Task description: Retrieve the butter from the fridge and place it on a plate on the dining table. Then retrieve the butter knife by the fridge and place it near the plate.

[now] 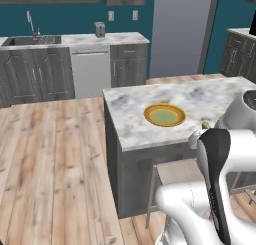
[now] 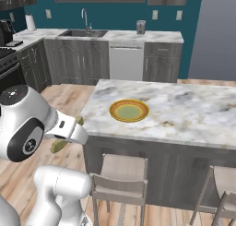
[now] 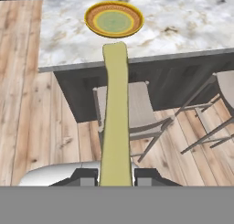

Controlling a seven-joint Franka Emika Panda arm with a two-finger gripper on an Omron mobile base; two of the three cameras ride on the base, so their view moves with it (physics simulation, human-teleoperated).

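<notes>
Butter held in the fingers, short of the plate on the island counter.

The fingers (image 3: 116, 176) are clenched on the butter (image 3: 114, 122), a slim pale yellow-olive stick that runs from between them toward the plate (image 3: 114, 19) in the hand view. The plate, yellow-orange with an olive-green centre, lies flat on the marble counter (image 2: 184, 114) near its front edge, with nothing on it. The butter is apart from the plate, off the near side of the counter's edge and above a stool (image 3: 137, 111) drawn up beneath that edge. In the right base view a bit of the butter (image 2: 58, 145) shows beside the arm, left of the plate (image 2: 129, 110) and lower than the counter top.
</notes>
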